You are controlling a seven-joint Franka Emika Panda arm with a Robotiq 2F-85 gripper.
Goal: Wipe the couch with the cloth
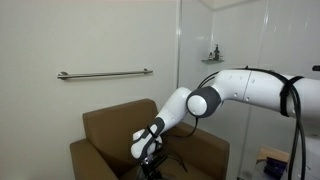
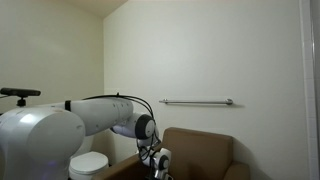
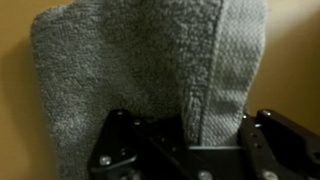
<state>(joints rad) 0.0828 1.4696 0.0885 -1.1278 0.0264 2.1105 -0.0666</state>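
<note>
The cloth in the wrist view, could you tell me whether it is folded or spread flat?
Partly folded: the cloth shows a doubled strip down its right side, pinched in the shut tool.

The gripper (image 2: 160, 167) hangs low on the white arm (image 2: 100, 112), the tan couch (image 2: 200, 150) just behind it, a wall rail (image 2: 197, 101) well above

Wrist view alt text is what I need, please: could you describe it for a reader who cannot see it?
A grey cloth fills most of the frame, pinched in the shut black gripper at the bottom edge. Tan couch upholstery shows behind it at the sides.
</note>
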